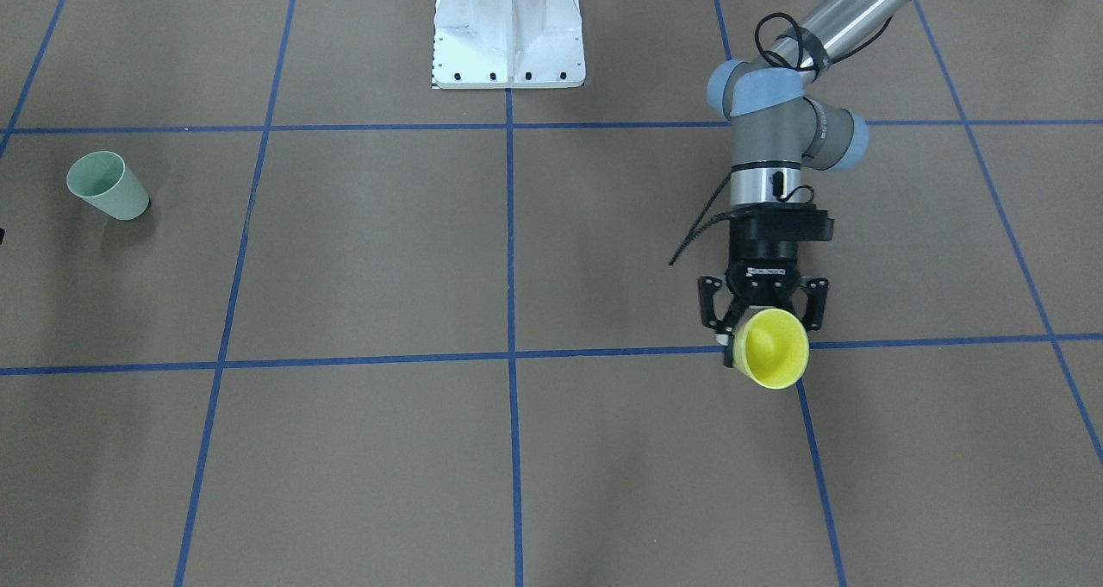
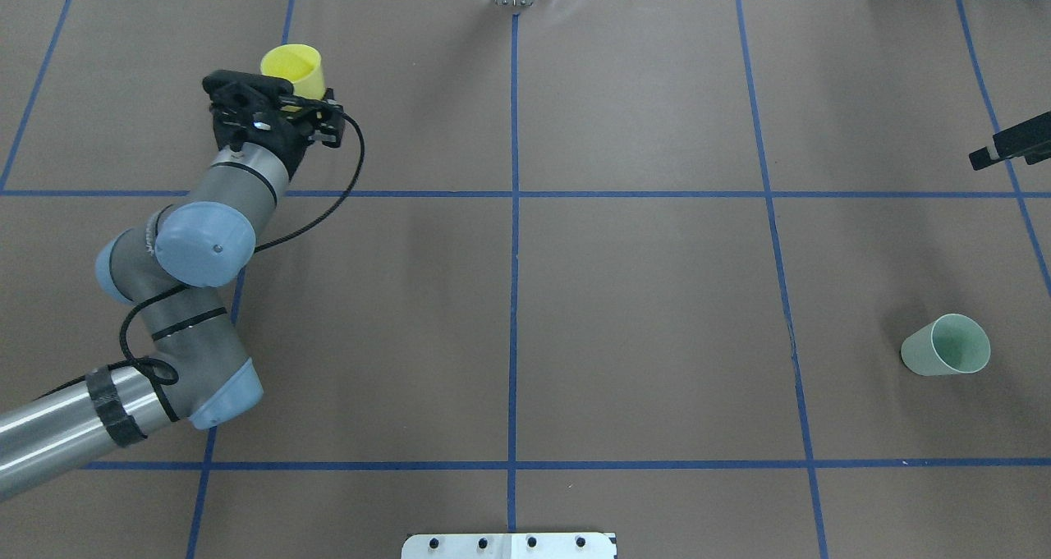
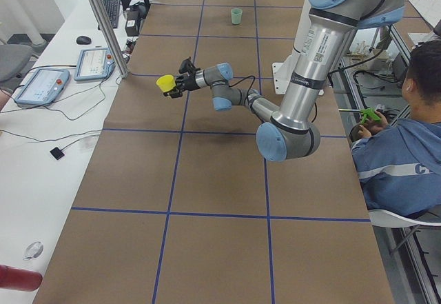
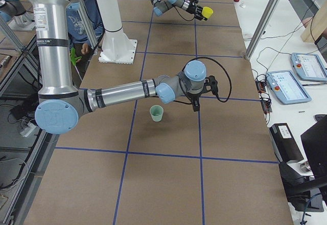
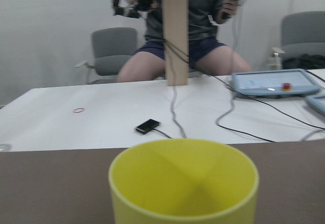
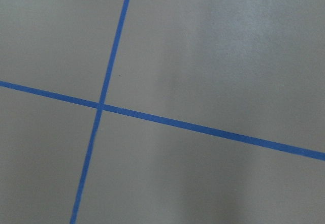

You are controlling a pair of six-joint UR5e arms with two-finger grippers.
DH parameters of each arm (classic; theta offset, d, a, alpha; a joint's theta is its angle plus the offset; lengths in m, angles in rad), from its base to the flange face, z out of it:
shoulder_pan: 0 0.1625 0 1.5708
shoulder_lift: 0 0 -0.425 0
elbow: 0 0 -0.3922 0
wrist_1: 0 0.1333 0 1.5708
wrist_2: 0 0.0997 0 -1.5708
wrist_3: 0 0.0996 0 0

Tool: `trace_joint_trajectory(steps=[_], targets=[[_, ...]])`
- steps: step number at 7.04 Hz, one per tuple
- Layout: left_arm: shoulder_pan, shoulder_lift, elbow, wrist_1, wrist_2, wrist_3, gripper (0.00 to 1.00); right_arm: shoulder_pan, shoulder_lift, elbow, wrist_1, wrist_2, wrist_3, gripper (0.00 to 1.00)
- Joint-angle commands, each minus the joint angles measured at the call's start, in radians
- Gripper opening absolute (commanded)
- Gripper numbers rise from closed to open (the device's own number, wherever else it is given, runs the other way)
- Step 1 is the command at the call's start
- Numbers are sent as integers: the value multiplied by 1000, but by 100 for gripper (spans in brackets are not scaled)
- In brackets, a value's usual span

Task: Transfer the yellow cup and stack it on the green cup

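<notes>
Left gripper is clamped on the yellow cup from the side, fingers on the wall under the rim, cup upright with mouth up. Likely reason: a side grip leaves the base free, and the base is what has to drop into the other cup. The cup sits right at the fingertips, projecting past them away from the wrist. It looks clear of the table (underside is hidden, so not certain). Inside is bare yellow, nothing in it per the front and left wrist views. The green cup is well apart from this gripper, across the table on the right arm's side. It stands upright on its base, mouth open and empty, so it looks ready to receive. Right gripper hangs pointing down, much nearer the green cup but apart from it. It is open; its wrist view shows only table and blue tape lines. Stack not started; by my read the whole carry (or a handover) is yet to do.
</notes>
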Motion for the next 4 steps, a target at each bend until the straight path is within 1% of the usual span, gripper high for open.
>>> trace_joint_trajectory(steps=[1,2,3,4], targets=[[109,-139,44,-115,-68,66,0,-43,58,50,2,23,199,100],[133,-219,69,-110,-80,72,0,-84,96,62,3,21,275,100],[130,-259,154,-118,-194,130,0,-166,172,64,0,18,364,100],[121,-288,161,-126,-324,387,0,-240,246,61,0,-2,505,100]])
